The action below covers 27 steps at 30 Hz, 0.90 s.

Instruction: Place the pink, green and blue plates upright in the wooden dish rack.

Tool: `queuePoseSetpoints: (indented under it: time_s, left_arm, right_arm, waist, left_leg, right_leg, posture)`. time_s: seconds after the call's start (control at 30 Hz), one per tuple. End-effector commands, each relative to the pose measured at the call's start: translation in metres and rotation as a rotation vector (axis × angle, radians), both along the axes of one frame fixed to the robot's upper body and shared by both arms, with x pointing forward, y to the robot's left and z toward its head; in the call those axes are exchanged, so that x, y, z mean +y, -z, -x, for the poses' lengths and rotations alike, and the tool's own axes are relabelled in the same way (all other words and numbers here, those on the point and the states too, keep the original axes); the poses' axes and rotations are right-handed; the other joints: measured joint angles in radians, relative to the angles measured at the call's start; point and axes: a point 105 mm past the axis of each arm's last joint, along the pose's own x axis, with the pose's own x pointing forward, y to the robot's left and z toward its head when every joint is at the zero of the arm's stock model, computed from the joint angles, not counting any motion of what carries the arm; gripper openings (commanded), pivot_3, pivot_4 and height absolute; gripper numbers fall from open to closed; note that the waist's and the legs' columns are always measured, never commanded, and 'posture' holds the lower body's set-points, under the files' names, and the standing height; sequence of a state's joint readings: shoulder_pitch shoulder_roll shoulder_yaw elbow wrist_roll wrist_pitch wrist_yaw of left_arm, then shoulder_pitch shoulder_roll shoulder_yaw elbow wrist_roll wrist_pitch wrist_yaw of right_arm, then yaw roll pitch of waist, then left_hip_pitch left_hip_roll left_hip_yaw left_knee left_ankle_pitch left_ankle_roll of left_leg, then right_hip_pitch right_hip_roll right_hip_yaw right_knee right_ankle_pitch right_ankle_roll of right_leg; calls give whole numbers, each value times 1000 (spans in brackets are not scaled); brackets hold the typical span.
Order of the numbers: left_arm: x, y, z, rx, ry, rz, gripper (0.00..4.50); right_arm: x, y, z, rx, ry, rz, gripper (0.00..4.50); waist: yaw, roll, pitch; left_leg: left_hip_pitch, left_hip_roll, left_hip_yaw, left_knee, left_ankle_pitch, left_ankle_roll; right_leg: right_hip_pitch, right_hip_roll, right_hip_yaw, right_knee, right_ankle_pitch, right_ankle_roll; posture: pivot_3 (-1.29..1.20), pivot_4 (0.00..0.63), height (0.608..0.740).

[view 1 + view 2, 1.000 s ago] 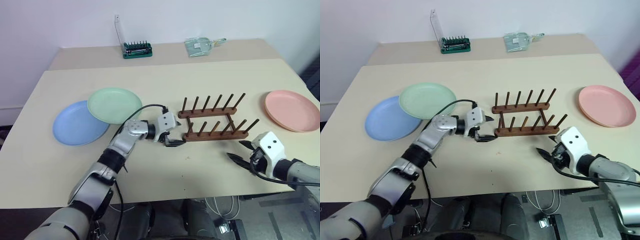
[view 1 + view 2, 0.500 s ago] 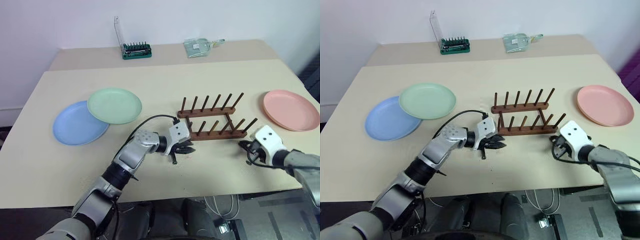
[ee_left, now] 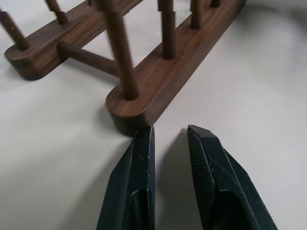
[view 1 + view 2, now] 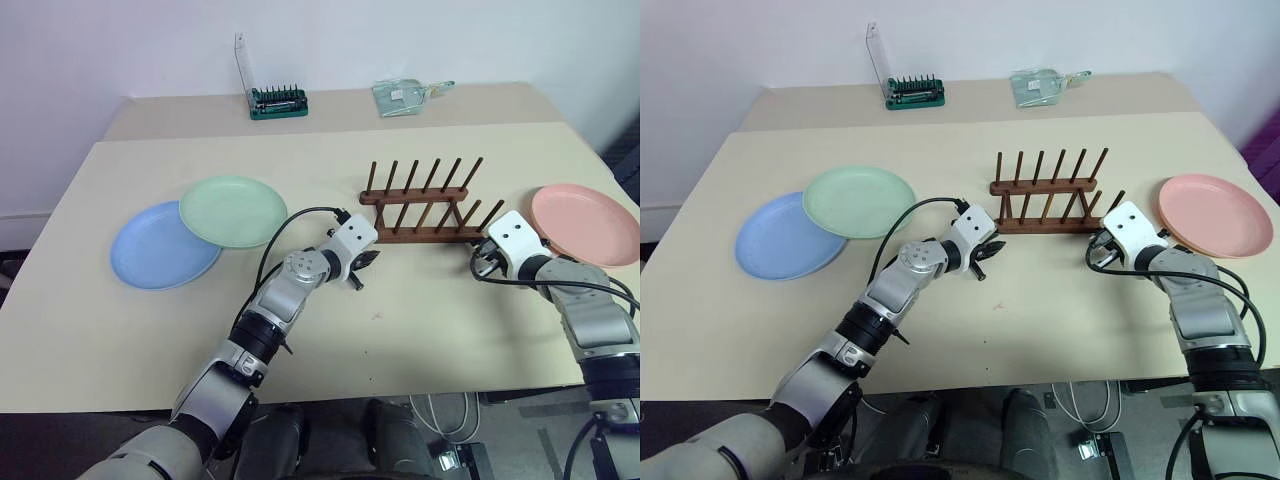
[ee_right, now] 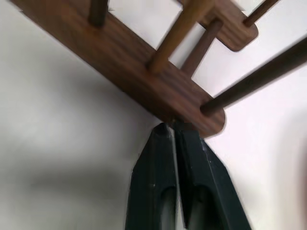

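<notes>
Both grippers moved up to the rack point(image 4: 425, 211) at frame centre, empty. Left gripper point(image 3: 169, 136) slightly parted at its left end, right gripper point(image 5: 171, 130) nearly shut touching its right end. Blue plate point(image 4: 160, 245) under green plate point(image 4: 232, 210) left, pink plate point(image 4: 588, 223) right.

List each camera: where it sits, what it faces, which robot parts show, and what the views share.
Head, both eyes: looks down on the table, both arms showing, plates lying flat.
Left wrist: left end effector, fingers slightly apart, at a rail end of the wooden dish rack.
Right wrist: right end effector, fingers nearly together, against the rack's rail.
Shared: the rack.
</notes>
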<state>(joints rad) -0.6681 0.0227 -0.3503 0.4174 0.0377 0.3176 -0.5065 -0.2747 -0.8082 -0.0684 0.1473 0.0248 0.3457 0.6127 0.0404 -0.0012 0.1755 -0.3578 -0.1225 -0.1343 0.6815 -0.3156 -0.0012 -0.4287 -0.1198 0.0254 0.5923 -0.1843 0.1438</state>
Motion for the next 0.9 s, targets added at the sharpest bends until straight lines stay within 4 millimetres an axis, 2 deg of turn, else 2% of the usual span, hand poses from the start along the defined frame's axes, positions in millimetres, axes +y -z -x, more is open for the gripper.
queuePoseSetpoints:
  time_s: [0.03,0.1,0.17,0.37,0.5,0.6,0.63,0.77,0.8,0.9]
  left_arm:
    - [0,-13,10,-24,69,66,1058]
    - [0,-23,22,-38,146,114,1058]
    - [3,-32,34,-48,213,146,1058]
    - [12,-41,46,-34,260,177,1058]
    - [15,-42,48,-40,250,172,1058]
    - [18,-41,49,-41,236,161,1058]
    - [20,-42,50,-44,231,160,1058]
    - [28,-42,52,-41,201,159,1058]
    - [29,-42,53,-40,198,160,1058]
    - [34,-42,55,-33,190,164,1058]
  right_arm:
    - [-27,-36,12,-100,67,62,1843]
    - [-44,-48,21,-128,104,146,2870]
    - [-57,-47,28,-110,127,192,3759]
    - [-86,-26,19,-67,179,300,3759]
    - [-99,-15,7,-57,212,318,3759]
    - [-103,-16,-4,-72,224,302,2924]
    - [-102,-17,-7,-78,218,305,2525]
    - [-96,-27,-13,-135,189,305,410]
    - [-95,-30,-14,-153,182,309,49]
    - [-88,-55,-15,-250,147,355,49]
  waist:
    - [-2,1,0]
    - [-3,1,0]
    - [-5,2,0]
    - [-7,2,0]
    - [-13,2,0]
    - [-22,2,0]
    - [-27,2,0]
    - [-30,2,0]
    - [-30,2,0]
    - [-30,3,0]
  left_leg:
    - [0,0,0,0,0,0]
    - [-1,0,0,-1,0,0]
    - [-1,0,1,-1,0,0]
    - [1,0,2,-1,-3,5]
    - [1,0,2,-1,0,0]
    - [0,0,2,-1,0,0]
    - [0,0,1,-2,0,0]
    - [0,0,1,-3,0,0]
    - [0,0,1,-3,0,0]
    - [1,0,1,-3,0,0]
  right_leg:
    - [0,0,0,0,0,0]
    - [-1,0,0,0,0,0]
    - [-2,0,1,0,0,0]
    - [0,0,1,0,0,0]
    - [0,0,1,0,0,0]
    - [0,0,1,0,0,0]
    - [0,0,1,0,0,0]
    - [0,0,1,-2,0,0]
    - [0,0,1,-2,0,0]
    - [-1,0,1,-2,0,0]
  posture:
    - [0,150,738]
    - [0,150,738]
    - [0,150,738]
    - [0,150,738]
    - [0,150,738]
    - [0,150,738]
    - [0,150,738]
    - [0,150,738]
    - [0,150,738]
    - [0,150,738]
